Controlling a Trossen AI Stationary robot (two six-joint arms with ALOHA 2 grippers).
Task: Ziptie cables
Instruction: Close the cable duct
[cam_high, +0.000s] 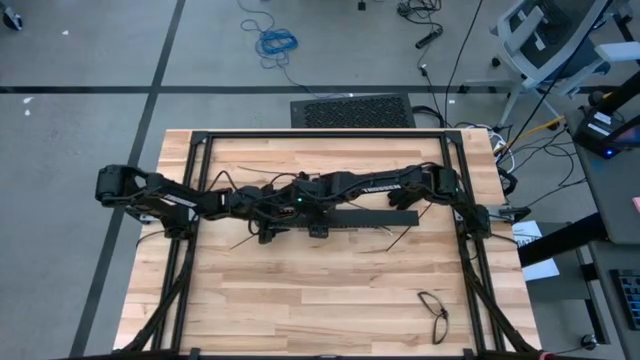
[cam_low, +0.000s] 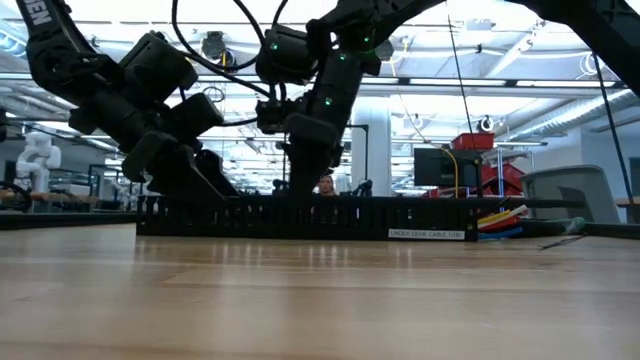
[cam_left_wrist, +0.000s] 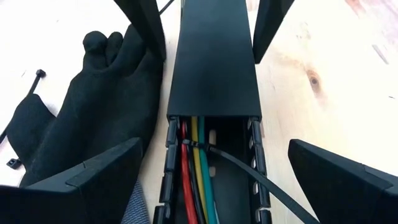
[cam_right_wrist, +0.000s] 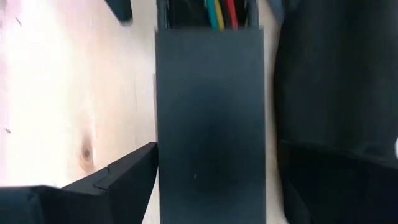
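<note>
Black slotted duct (cam_left_wrist: 214, 68) straddled by both wide-open, empty grippers, left (cam_left_wrist: 211, 180) and right (cam_right_wrist: 211, 180); cinch the zip tie (cam_left_wrist: 249, 174) squarely around cables (cam_left_wrist: 194, 168).

Overhead, even room light falls on my wooden table (cam_high: 330, 290); shadows beneath my arms are soft and short. At table height, bright ceiling lights glare across the top of the frame, turning my arms to silhouettes, and the near tabletop is out of focus. My left wrist picture is sharp, with pale wood overexposed at upper left. My right wrist picture is blurred throughout; the black cover (cam_right_wrist: 210, 124) shows a dull sheen.
</note>
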